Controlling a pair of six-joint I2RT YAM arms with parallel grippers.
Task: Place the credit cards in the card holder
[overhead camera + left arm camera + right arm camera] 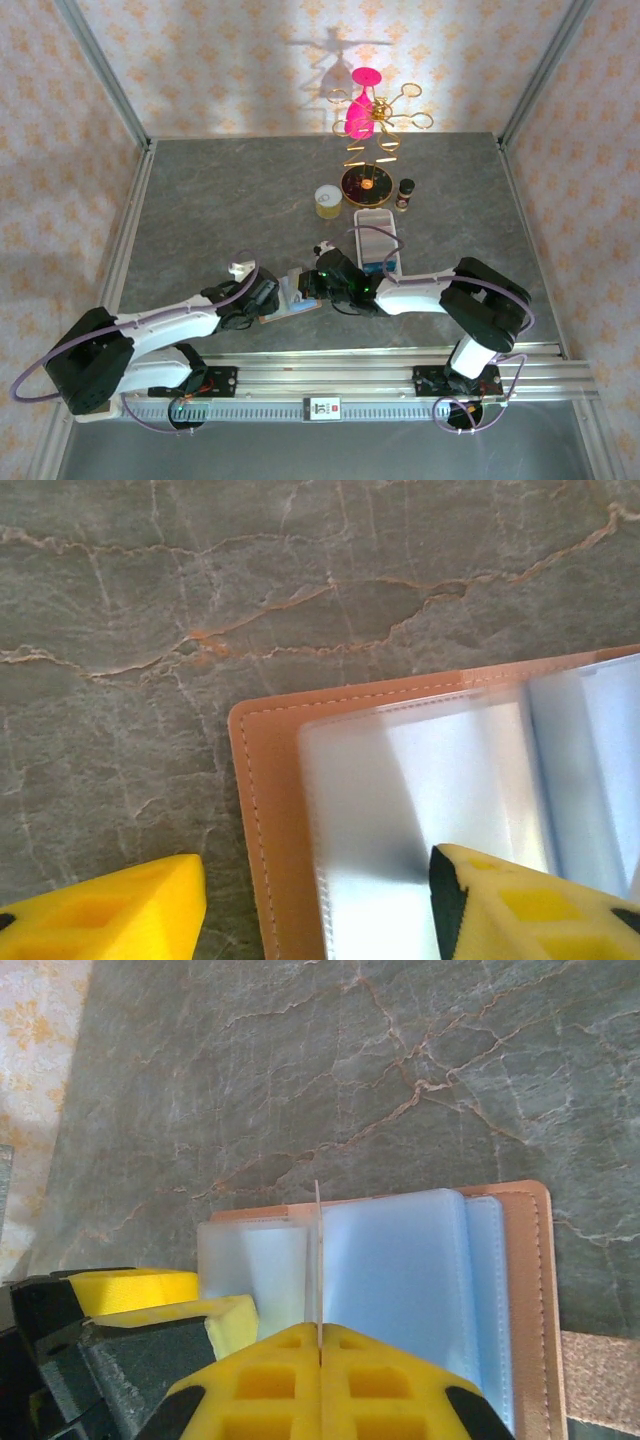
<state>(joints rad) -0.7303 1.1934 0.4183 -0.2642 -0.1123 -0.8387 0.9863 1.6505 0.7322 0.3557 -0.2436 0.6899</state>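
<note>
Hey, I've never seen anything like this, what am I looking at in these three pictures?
Two robot arms sit at a table edge. One picture looks down from above; the others come from cameras on each wrist, and the yellow blocks are fingertips. The right gripper is shut on a thin card, seen edge-on, over the open tan card holder. The left gripper is open at the holder's corner. Farther back lie a white tray, a yellow jar with a whitish lid and a small dark bottle.
</note>
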